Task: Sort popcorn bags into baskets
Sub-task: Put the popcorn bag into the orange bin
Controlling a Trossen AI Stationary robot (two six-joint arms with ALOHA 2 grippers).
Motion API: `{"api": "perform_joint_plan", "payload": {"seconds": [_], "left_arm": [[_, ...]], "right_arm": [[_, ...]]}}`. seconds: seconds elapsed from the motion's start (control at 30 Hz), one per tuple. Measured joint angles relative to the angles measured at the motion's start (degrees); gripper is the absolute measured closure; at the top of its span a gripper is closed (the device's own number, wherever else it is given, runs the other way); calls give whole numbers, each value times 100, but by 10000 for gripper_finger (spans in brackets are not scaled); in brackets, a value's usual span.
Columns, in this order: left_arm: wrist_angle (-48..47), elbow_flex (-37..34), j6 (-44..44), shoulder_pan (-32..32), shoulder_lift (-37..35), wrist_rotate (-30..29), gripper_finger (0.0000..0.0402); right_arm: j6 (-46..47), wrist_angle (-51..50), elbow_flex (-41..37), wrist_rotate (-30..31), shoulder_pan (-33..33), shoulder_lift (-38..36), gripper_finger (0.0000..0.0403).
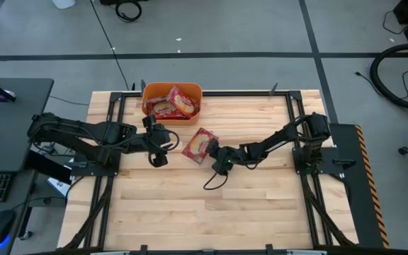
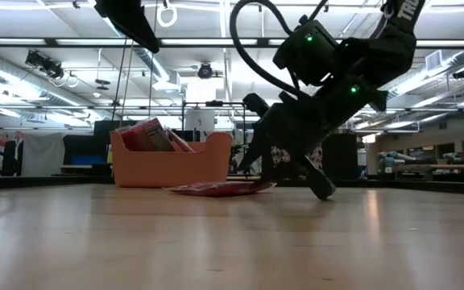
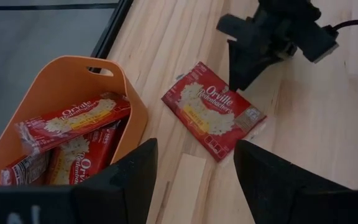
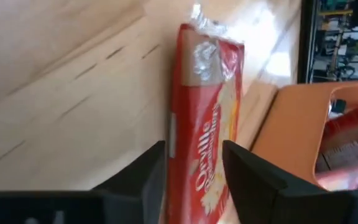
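While the right gripper (image 1: 216, 160) leans low over the table (image 1: 261, 205), its two dark fingers (image 4: 253, 177) stand spread on either side of a popcorn bag (image 1: 200, 144), with its edge lying in the gap between them in the right wrist view; whether the pads already touch it cannot be told. This flat red packet lies on the wood just beside the orange basket (image 1: 149, 91), on the side nearer the table's middle. The basket, at the table's far edge, already holds several popcorn bags (image 3: 73, 121) leaning against one another. The left gripper (image 1: 159, 147) hovers near the basket and the loose packet, fingers (image 3: 126, 180) apart and holding nothing.

Judged risks: the packet is thin and lies flat, so fingers closing from this slant may slide over its slick wrapper or pinch only the crimped end, letting it droop or drop short of the basket. The two grippers are close together; a carry toward the basket could brush the left arm or knock the basket wall.
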Motion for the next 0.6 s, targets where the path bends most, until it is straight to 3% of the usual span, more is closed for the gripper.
{"api": "perform_joint_plan", "payload": {"seconds": [0.17, 0.3, 0.43, 0.6], "left_arm": [[3, 0, -1, 0, 0, 0, 186], [2, 0, -32, 0, 0, 51, 186], [4, 0, -37, 0, 0, 170, 186], [2, 0, -14, 2, 0, 170, 186]], "right_arm": [[122, -477, 263, -362, -137, 21, 299], [573, -583, 405, -274, -204, 46, 332], [760, -718, 531, -305, -212, 41, 326], [1165, -1360, 766, -389, -388, 46, 287]]}}
